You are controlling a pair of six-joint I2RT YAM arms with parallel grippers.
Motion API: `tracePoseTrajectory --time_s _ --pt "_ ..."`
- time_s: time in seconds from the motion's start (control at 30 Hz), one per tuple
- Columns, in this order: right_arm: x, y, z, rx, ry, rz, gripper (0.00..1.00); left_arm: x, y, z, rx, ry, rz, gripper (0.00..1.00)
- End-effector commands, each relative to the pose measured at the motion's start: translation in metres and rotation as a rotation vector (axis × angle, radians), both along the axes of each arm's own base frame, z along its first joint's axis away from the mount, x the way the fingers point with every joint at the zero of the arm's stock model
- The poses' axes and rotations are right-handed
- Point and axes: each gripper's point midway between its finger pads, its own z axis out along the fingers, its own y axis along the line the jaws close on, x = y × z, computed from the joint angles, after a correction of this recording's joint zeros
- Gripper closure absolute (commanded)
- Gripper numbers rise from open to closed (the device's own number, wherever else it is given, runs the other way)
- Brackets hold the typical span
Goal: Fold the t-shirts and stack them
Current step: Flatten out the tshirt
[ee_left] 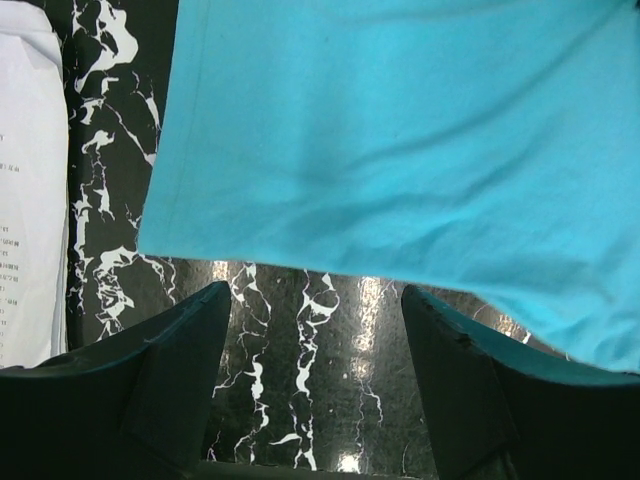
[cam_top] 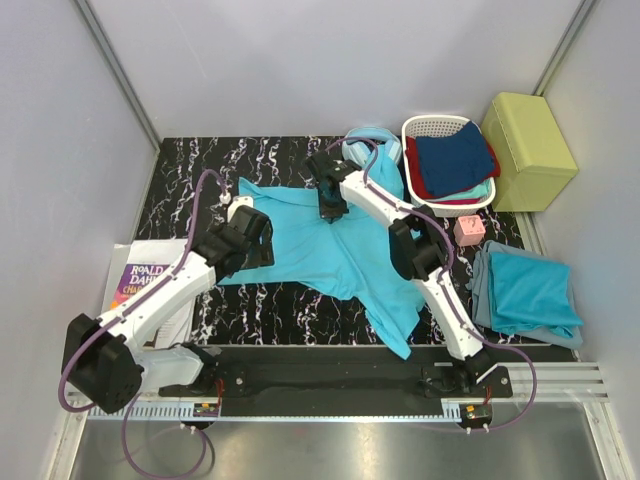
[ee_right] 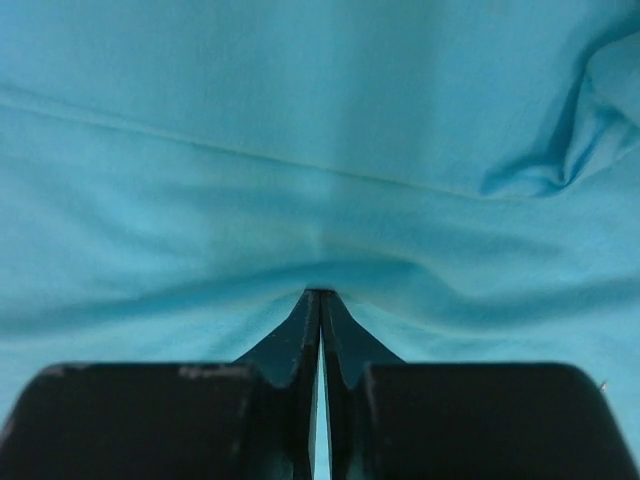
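A cyan t-shirt [cam_top: 330,250] lies spread across the black marble table [cam_top: 180,190], with one part trailing toward the front edge. My right gripper [cam_top: 328,205] rests on the shirt's upper middle. In the right wrist view it [ee_right: 320,297] is shut on a pinched ridge of the cyan fabric [ee_right: 300,120]. My left gripper [cam_top: 250,240] is at the shirt's left edge. In the left wrist view it [ee_left: 315,345] is open and empty well above the table, and the shirt's hem [ee_left: 400,150] lies just beyond the fingertips [ee_left: 190,350].
A folded teal shirt [cam_top: 525,290] lies at the right. A white basket [cam_top: 425,128] holds navy and red clothes, and a light blue garment [cam_top: 372,145] lies beside it. A yellow-green box [cam_top: 528,135], a small pink object [cam_top: 469,230] and a book [cam_top: 150,280] are also here.
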Motion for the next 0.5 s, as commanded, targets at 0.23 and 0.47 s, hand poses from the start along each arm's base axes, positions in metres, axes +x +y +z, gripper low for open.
tracePoseTrajectory --time_s 0.23,0.47 --pt "0.015 -0.021 -0.009 0.024 0.037 -0.047 0.94 -0.023 0.005 0.008 -0.042 0.023 0.002 0.26" --pt "0.011 -0.023 0.022 0.032 -0.014 -0.039 0.63 -0.038 0.024 -0.021 0.069 0.141 0.069 0.28"
